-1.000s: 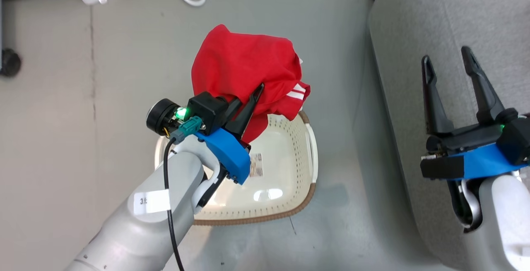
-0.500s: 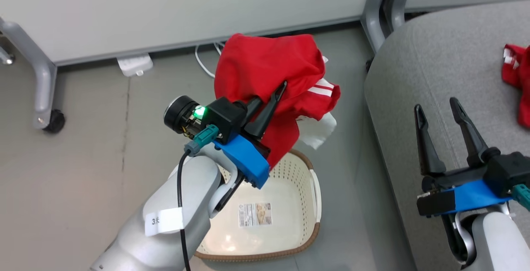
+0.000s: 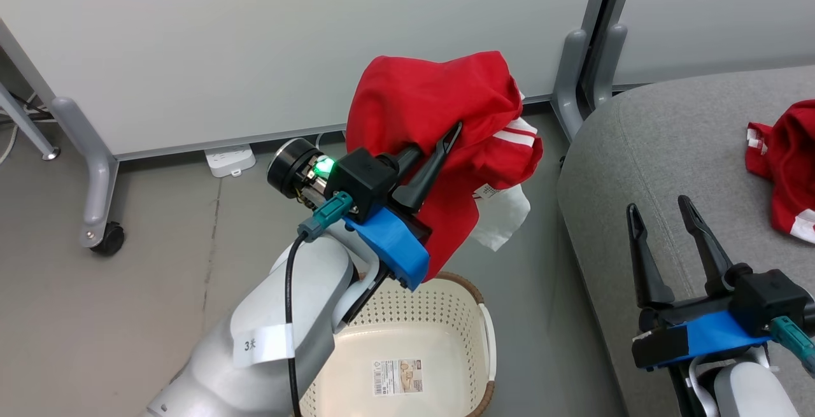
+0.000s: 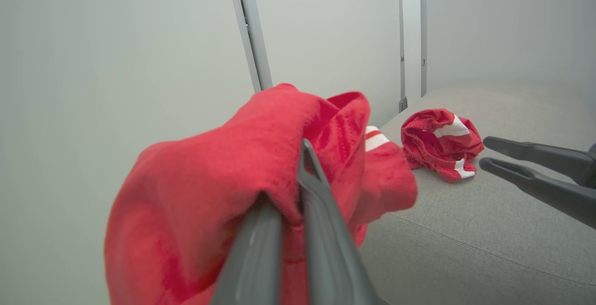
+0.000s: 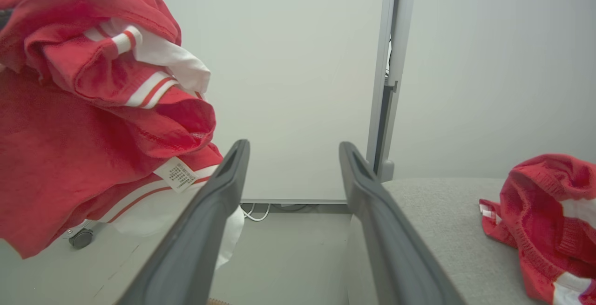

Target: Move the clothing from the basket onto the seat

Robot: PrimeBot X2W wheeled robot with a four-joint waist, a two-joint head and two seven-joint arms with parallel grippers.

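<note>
My left gripper (image 3: 446,137) is shut on a bright red garment (image 3: 439,111) with white stripes and a white lining, held in the air above the far end of the cream basket (image 3: 474,293). The left wrist view has the same gripper (image 4: 298,156) pinching the red garment (image 4: 195,188). Nothing but a paper label lies on the basket's floor. A second red garment (image 3: 786,162) lies crumpled on the grey seat (image 3: 668,143) at the right. My right gripper (image 3: 659,210) hovers open over the seat's near left edge, with nothing in it. The hanging garment (image 5: 93,109) fills the left of the right wrist view.
A white partition wall (image 3: 318,41) on grey wheeled legs (image 3: 95,169) stands behind the basket. A white power strip (image 3: 230,159) lies on the grey floor at its foot. Another grey post (image 3: 582,67) rises between the held garment and the seat.
The head view has tilted up, bringing the wall and the garment on the seat into sight. My left gripper has lifted the red garment higher above the basket and toward the seat.
</note>
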